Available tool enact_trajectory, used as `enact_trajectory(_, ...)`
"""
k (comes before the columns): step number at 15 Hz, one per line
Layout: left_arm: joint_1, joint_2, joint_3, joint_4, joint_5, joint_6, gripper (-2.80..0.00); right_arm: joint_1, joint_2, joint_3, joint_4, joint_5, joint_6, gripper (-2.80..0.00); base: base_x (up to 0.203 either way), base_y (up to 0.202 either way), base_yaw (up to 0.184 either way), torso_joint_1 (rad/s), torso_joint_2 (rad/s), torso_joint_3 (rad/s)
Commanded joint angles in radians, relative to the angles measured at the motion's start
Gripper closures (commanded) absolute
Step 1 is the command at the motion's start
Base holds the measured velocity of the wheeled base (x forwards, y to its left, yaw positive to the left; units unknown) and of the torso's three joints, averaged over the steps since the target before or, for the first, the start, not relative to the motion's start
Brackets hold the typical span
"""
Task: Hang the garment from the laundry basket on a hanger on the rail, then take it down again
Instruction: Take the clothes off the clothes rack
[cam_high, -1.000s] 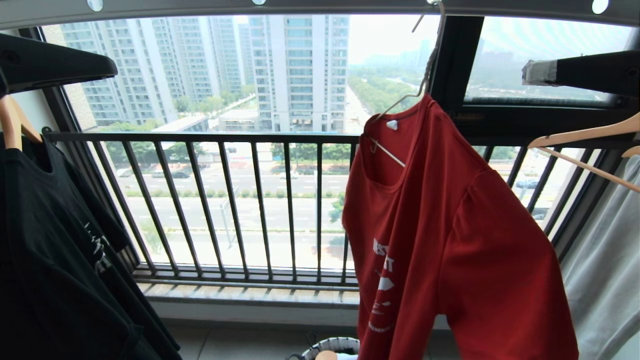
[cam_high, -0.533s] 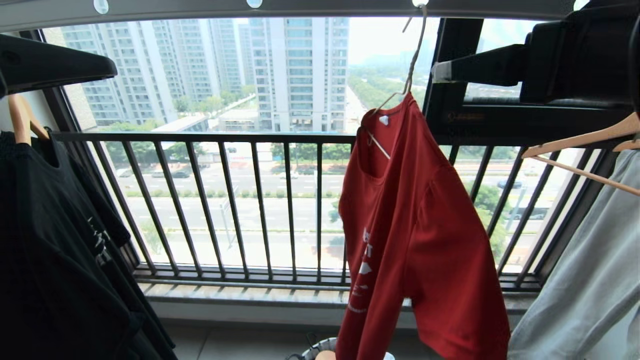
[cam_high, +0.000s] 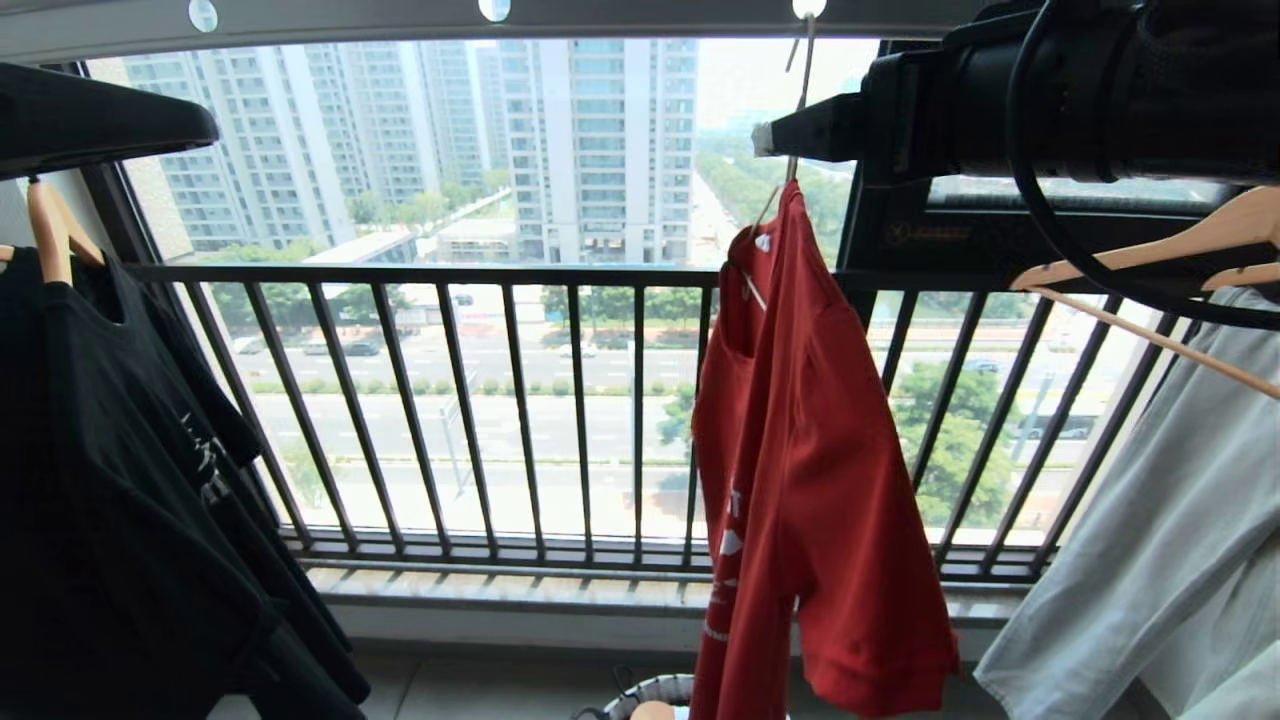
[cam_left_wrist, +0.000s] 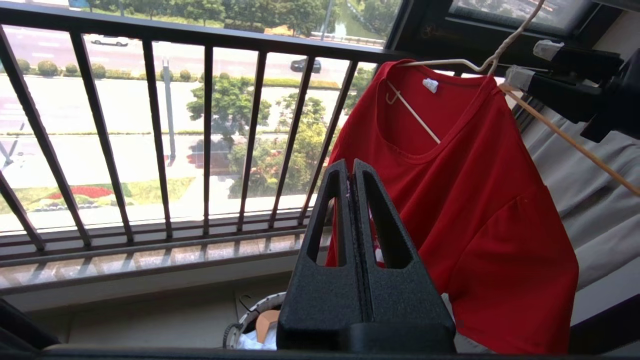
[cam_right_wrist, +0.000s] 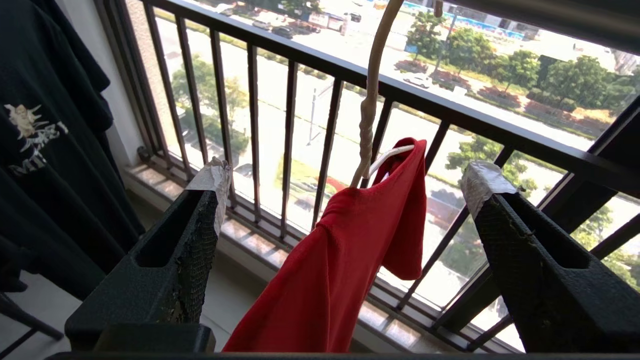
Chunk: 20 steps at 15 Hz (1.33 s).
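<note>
Hanging now from the rail (cam_high: 560, 14) by a thin wire hanger (cam_right_wrist: 369, 112), hook through a hole well right of centre: the red T-shirt (cam_high: 800, 450), turned nearly edge-on toward the head view, collar and white label facing left. Neck of the hanger running almost straight up and down, twisted just above the collar. Level with that neck, reaching in from the right at the top of the scene, the right gripper (cam_right_wrist: 345, 175), spread wide and holding nothing, one taped fingertip (cam_high: 762, 138) just left of the wire. In its wrist view, twisted neck and bunched shoulder standing between the two fingertips but a little farther out, toward the black railing (cam_high: 450, 275), not yet inside the gap. So, judging from this, a short reach onward, jaws crossing the upright wire, probably enough for a grasp on the neck and a lift off the rail. Lower and to the left, the left gripper (cam_left_wrist: 352, 167), pressed shut on nothing, clearly the farther of the two from the hook. Basket (cam_high: 650, 692) below, on the floor under the shirt's hem.
</note>
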Motion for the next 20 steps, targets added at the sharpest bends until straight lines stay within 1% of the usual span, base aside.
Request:
enact_trajectory(1,0.0,-0.011,-0.001,0.002,0.002,-0.002,0.0,0.016,0.074,-0.046,-0.001,-0.047,-0.019,-2.8,0.0,0.0,0.0,0.0,0.0,0.0)
enact_trajectory(4,0.0,-0.014,-0.002,0.002,0.001,-0.002,0.0,0.019,0.122,-0.098,-0.003,-0.121,-0.023,-2.8,0.0,0.0,0.0,0.0,0.0,0.0)
enact_trajectory(8,0.0,-0.022,-0.002,0.002,0.001,0.0,0.0,0.019,0.186,-0.176,-0.003,-0.164,-0.03,-2.8,0.0,0.0,0.0,0.0,0.0,0.0)
enact_trajectory(10,0.0,-0.022,-0.002,0.002,0.002,0.0,0.0,0.019,0.201,-0.181,-0.019,-0.173,-0.054,-2.8,0.0,0.0,0.0,0.0,0.0,0.0)
enact_trajectory(11,0.0,-0.023,-0.002,0.002,0.001,0.0,0.0,0.018,0.221,-0.181,-0.048,-0.197,-0.063,-2.8,0.0,0.0,0.0,0.0,0.0,0.0)
enact_trajectory(12,0.0,-0.025,-0.003,0.002,0.001,0.0,0.0,0.016,0.231,-0.18,-0.069,-0.216,-0.075,-0.01,0.0,0.0,0.0,0.0,0.0,0.0)
enact_trajectory(20,-0.003,-0.021,0.0,0.002,-0.002,0.0,0.0,0.014,0.21,-0.179,-0.075,-0.22,-0.08,0.0,0.0,0.0,0.0,0.0,0.0,0.0)
